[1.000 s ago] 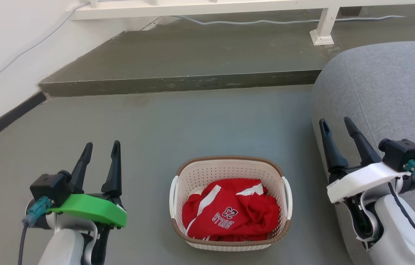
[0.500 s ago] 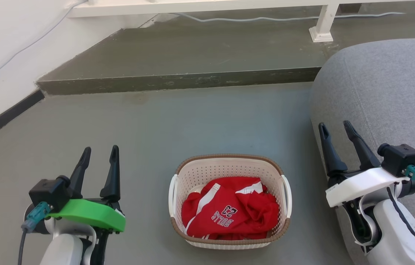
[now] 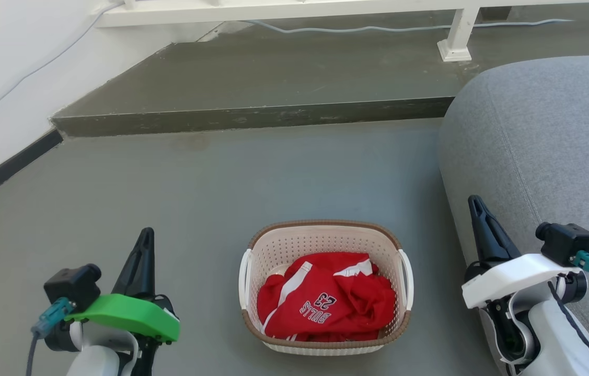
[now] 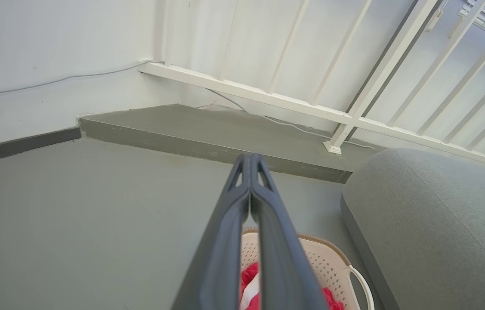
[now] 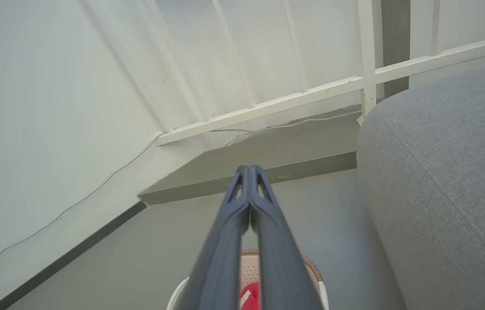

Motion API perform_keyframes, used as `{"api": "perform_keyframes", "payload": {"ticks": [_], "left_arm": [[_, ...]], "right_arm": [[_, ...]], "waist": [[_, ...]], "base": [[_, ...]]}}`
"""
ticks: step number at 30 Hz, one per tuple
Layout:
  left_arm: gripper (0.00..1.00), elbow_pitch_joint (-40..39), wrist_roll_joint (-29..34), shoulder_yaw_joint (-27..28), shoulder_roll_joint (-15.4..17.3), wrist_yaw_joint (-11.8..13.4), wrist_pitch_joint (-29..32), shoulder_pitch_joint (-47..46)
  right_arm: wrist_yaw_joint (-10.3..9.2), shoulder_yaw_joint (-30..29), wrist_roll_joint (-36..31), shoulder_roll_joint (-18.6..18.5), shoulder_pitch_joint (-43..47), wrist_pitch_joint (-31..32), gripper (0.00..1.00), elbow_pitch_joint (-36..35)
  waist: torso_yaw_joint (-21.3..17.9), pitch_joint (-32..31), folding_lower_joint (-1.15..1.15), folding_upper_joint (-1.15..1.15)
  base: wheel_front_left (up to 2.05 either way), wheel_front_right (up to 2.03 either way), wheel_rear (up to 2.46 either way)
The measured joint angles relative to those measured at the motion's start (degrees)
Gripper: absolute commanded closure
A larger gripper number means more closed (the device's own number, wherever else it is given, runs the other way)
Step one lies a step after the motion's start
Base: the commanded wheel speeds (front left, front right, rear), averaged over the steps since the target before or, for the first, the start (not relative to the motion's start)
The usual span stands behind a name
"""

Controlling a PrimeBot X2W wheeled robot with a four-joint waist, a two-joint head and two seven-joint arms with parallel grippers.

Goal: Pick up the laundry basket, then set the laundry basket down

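Note:
The laundry basket (image 3: 320, 240), cream with perforated walls, a brown woven-look rim and white side handles, sits on the grey floor at lower centre of the head view, holding a red jersey (image 3: 328, 303). My left gripper (image 3: 146, 234) stands to its left with fingertips touching, shut on nothing. My right gripper (image 3: 476, 201) is to the basket's right, against the grey cushion, also shut and empty. Neither touches the basket. The left wrist view shows the left gripper (image 4: 250, 158) closed above the basket (image 4: 324, 258); the right wrist view shows the right gripper (image 5: 249, 168) closed above the basket (image 5: 312, 268).
A large grey cushioned seat (image 3: 550, 136) fills the right side, close to my right arm. A raised concrete step (image 3: 252, 115) crosses the floor ahead, with a white railing (image 3: 456, 36) and a cable behind it. A white wall (image 3: 7, 78) with dark skirting runs along the left.
Both grippers have gone from open to shut and have dropped slightly lower in the head view. The basket has not moved.

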Motion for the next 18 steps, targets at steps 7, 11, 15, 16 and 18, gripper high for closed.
{"api": "perform_keyframes", "payload": {"ticks": [7, 11, 15, 16, 18], "left_arm": [[1.00, 0.1, -6.1, 1.2, -0.1, 0.0, 1.5, 0.0], [1.00, 0.0, -7.9, 1.5, -0.1, 0.0, 2.1, 0.0], [1.00, 0.1, -10.2, 2.2, -0.2, 0.0, 3.0, 0.0], [1.00, 0.1, -10.7, 2.4, -0.2, 0.0, 3.1, 0.0], [1.00, 0.1, -12.9, 3.1, -0.2, 0.0, 4.0, 0.0]], "right_arm": [[0.20, -1.5, 6.0, 0.3, 0.0, 1.5, 1.00, 0.0], [0.52, -2.0, 8.1, 0.4, 0.0, 2.2, 1.00, 0.0], [0.53, -3.0, 10.6, 0.5, 0.0, 3.0, 1.00, 0.0], [0.54, -3.2, 11.2, 0.6, 0.0, 3.1, 1.00, 0.0], [0.62, -3.8, 13.0, 0.7, 0.0, 3.9, 1.00, 0.0]], "waist": [[-0.1, -0.3, 0.00, 0.00], [-0.1, -0.4, 0.00, 0.00], [-0.1, -0.5, 0.00, 0.00], [-0.1, -0.6, 0.00, 0.00], [-0.1, -0.7, 0.00, 0.00]], "base": [[0.00, 0.00, 0.00], [0.00, 0.00, 0.00], [0.00, 0.00, 0.00], [0.00, 0.00, 0.00], [0.00, 0.00, 0.00]]}}
